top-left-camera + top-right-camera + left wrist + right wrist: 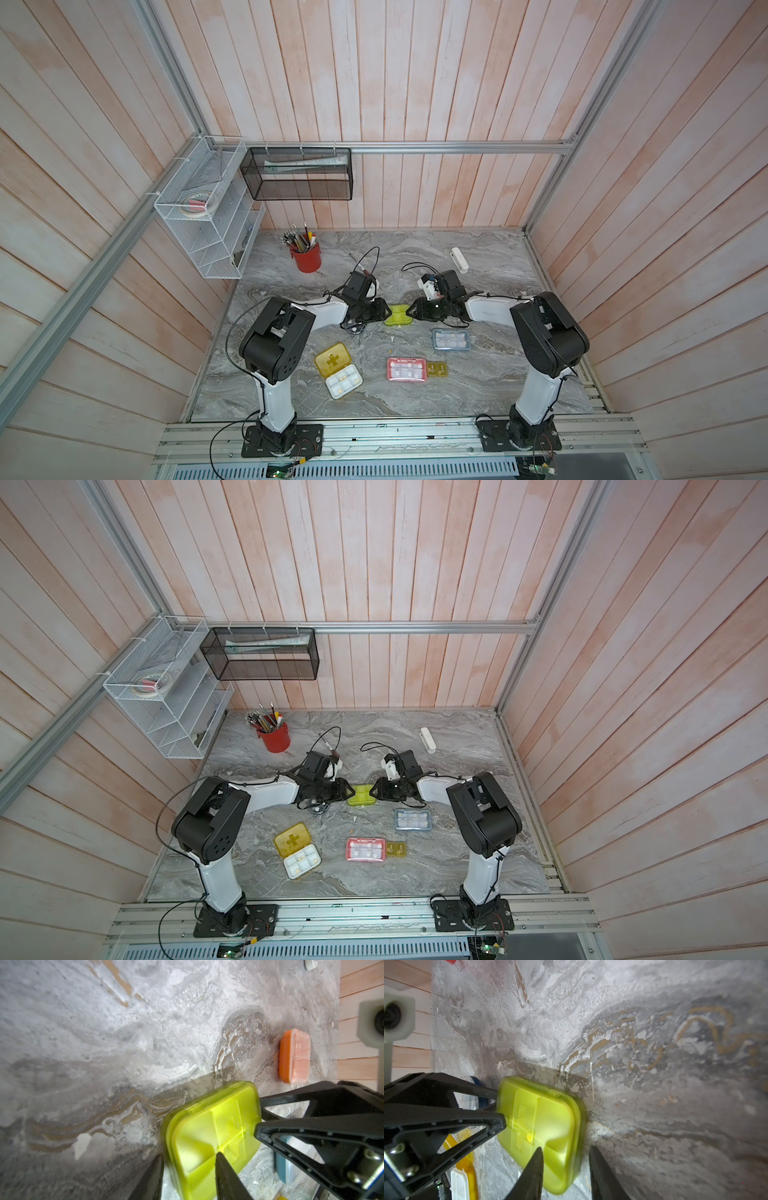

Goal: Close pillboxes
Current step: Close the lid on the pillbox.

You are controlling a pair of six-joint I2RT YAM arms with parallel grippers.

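While the lime-green plastic pillbox [397, 316] lies directly between both arms, left gripper [387, 312] and right gripper [409, 311] straddle opposite ends, jaws part-narrowed; whether they squeeze cannot be told.

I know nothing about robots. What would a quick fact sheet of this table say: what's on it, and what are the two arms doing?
Surface: grey marbled tabletop
Being handled: lime-green plastic pillbox, mid-table
Left hand: pinching one end of it
Right hand: pinching the opposite end
Open: yellow plastic pillbox with cross, lid flipped back
Lids look down: pink pillbox, blue-grey pillbox
Also: small amber pillbox beside the pink one; red cup of pens
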